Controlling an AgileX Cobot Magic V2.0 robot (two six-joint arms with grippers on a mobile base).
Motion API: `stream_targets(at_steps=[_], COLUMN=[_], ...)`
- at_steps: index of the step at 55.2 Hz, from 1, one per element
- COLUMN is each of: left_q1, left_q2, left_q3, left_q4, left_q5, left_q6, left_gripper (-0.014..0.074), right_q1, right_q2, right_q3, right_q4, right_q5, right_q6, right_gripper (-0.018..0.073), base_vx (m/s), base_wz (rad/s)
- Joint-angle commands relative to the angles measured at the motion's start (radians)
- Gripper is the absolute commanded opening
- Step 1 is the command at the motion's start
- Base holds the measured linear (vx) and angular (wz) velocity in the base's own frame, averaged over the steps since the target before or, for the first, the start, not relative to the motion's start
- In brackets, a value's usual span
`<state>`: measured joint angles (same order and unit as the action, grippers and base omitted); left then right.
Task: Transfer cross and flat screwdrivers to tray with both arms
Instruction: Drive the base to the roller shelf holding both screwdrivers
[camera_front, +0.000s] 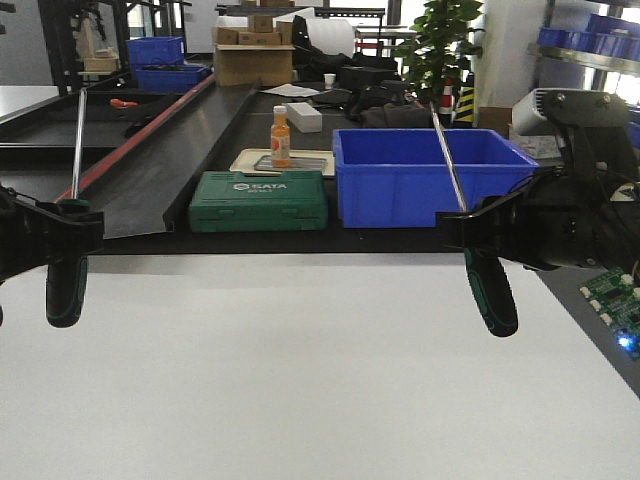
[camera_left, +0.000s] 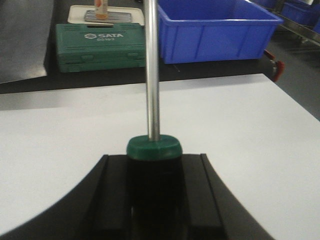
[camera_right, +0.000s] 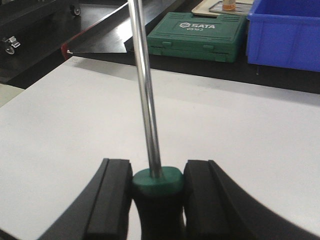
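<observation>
Only front view shows left screwdriver (camera_front: 66, 287), right screwdriver (camera_front: 492, 292) together, handles hanging.

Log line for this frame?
left gripper: shut on black-and-green-handled steel screwdriver, shaft up | right gripper: shut on twin screwdriver, shaft up | both over white table

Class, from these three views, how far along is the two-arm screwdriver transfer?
Done: the left gripper grips the left screwdriver, the right gripper the right screwdriver. In hand: both held above the white table, shafts up. Left: setting them down and releasing.
</observation>
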<state>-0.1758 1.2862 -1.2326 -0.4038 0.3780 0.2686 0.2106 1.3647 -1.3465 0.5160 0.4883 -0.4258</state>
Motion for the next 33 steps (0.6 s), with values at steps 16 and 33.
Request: stream_targets(at_steps=[16, 33], left_q1=[-0.004, -0.004], left_q2=[-0.034, -0.034], left_q3=[-0.034, -0.034], left_q4=[-0.020, -0.020], left_q5=[-0.081, -0.081], left_q6=[-0.001, -0.001], left_gripper=[0.0003, 0.0003], right_q1=[-0.004, -0.004], right_q2=[-0.032, -0.032], right_q3=[-0.038, -0.038], right_q4=[0.017, 0.017], right_q5=[-0.065, -0.064], right_q6=[-0.008, -0.008], right_gripper=[-0.0008, -0.0008], base_vx=[-0.29, -0.20], base_wz=[-0.45, -0.68])
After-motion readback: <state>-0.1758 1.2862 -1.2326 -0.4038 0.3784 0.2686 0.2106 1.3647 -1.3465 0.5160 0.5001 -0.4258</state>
